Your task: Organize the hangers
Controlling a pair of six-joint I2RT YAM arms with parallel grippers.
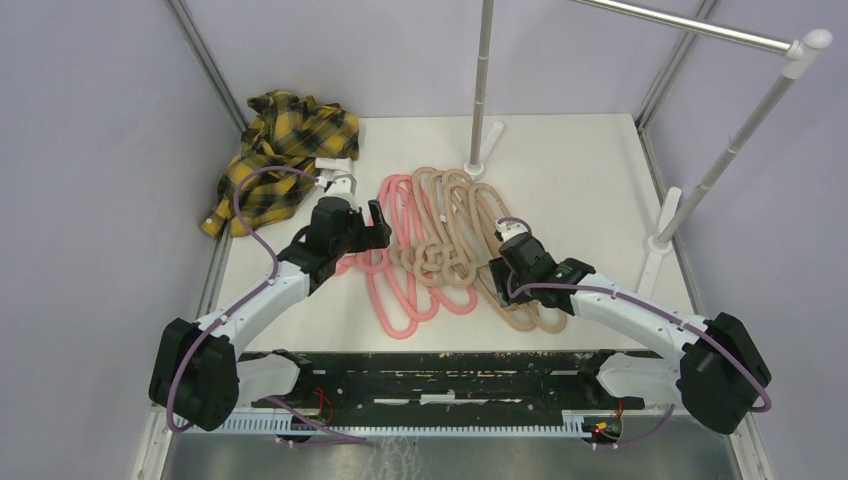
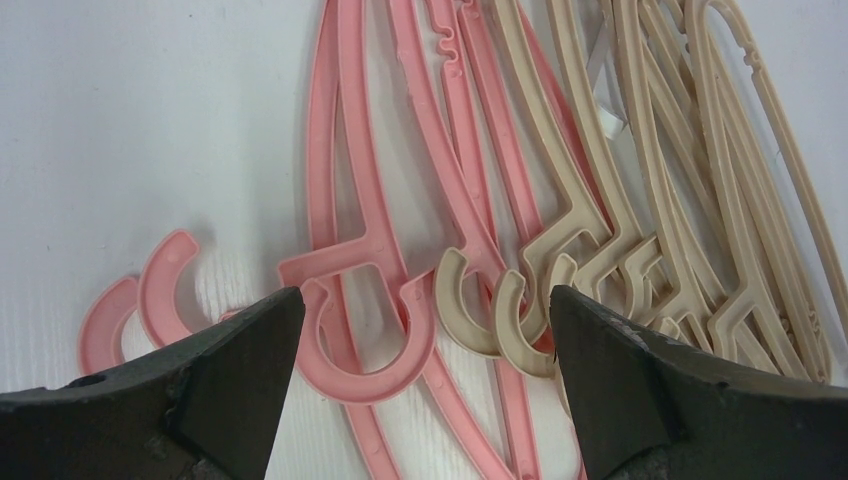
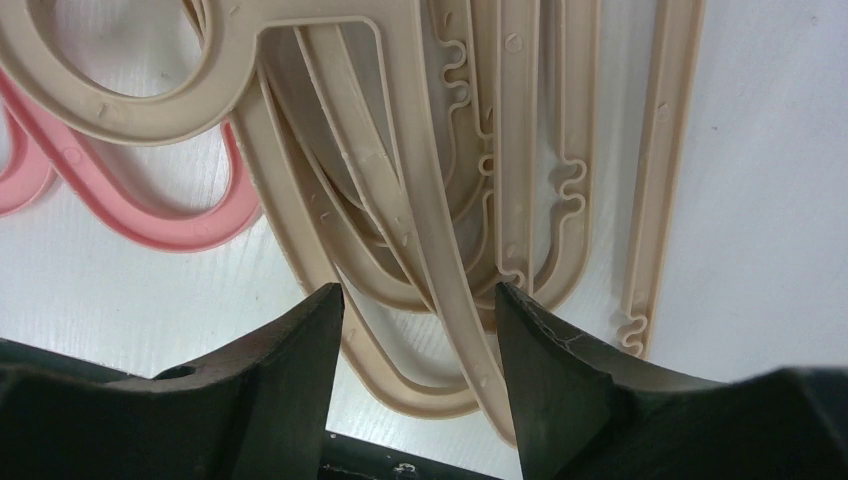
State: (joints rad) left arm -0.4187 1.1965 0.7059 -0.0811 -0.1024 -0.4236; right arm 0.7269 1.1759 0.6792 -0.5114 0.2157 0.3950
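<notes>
Right wrist view is your closest look. Your right gripper is down low on the beige hangers. Its jaws are apart, with a few thin beige bars between them, and you cannot see them squeezing anything yet.

Your left gripper hangs over the pink hangers. Its jaws are wide apart and hold nothing. A pink hook and two beige hooks lie between them.

All the hangers lie flat in one tangled pile in the middle of the white desk. They look light, thin and stiff, and the smooth plastic may slip. Hooks sit inside loops, so pulling one may drag others along. Pinch just one bar, close to its hook.

Farther back are a yellow plaid shirt and the metal clothes rail.
</notes>
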